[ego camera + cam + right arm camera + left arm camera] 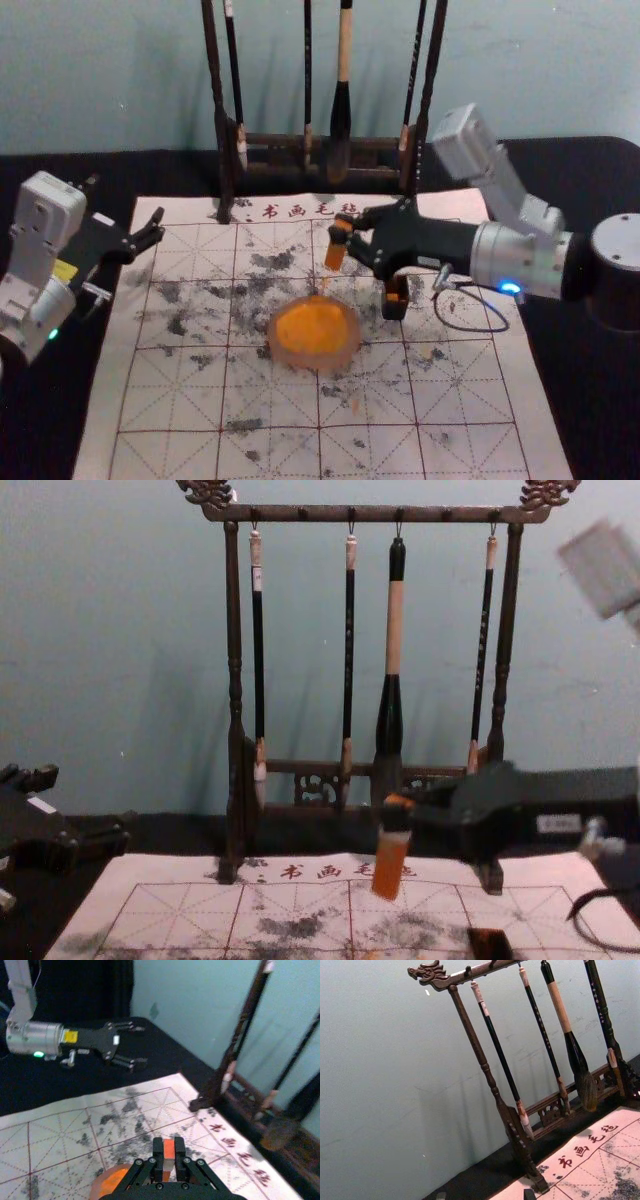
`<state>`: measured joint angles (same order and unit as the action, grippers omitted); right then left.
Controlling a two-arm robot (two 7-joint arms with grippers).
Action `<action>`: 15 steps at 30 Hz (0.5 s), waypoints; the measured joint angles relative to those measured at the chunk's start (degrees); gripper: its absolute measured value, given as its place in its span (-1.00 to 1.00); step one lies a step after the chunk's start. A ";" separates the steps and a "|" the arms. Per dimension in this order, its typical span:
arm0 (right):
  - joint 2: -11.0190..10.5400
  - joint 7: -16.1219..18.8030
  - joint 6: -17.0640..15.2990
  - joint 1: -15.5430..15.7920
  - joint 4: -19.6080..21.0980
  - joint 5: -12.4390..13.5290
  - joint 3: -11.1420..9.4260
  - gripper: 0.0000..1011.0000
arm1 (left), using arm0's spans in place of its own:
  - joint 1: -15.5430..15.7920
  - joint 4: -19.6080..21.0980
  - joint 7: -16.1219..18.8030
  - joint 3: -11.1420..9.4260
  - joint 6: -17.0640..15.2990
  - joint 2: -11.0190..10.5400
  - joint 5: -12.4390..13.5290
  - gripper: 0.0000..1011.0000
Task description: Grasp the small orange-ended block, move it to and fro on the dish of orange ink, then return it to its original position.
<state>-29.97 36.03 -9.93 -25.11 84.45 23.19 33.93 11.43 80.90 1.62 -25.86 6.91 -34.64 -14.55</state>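
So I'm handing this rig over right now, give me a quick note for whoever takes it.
Right gripper: jaws shut on the orange-ended block, raised clear of the ink dish.
Left gripper: open and empty, by the calligraphy mat's left edge.
A small dark container sits right of the dish.
Done: block grasped. Can't tell whether it's been inked.
Remaining: any to-and-fro on the dish, then returning it.
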 joint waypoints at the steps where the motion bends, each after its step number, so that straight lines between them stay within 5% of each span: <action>1: -0.58 -0.91 -0.40 0.74 1.40 0.49 -0.83 -0.74 | 0.00 0.00 0.00 0.00 0.00 0.00 0.00 0.98; 15: -4.49 -9.07 -3.85 7.79 10.70 2.98 -7.09 -0.74 | 0.00 0.00 0.00 0.00 0.00 0.00 0.00 0.98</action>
<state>-34.47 26.96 -13.78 -17.32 95.16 26.18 26.84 11.43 80.90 1.62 -25.86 6.91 -34.65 -14.55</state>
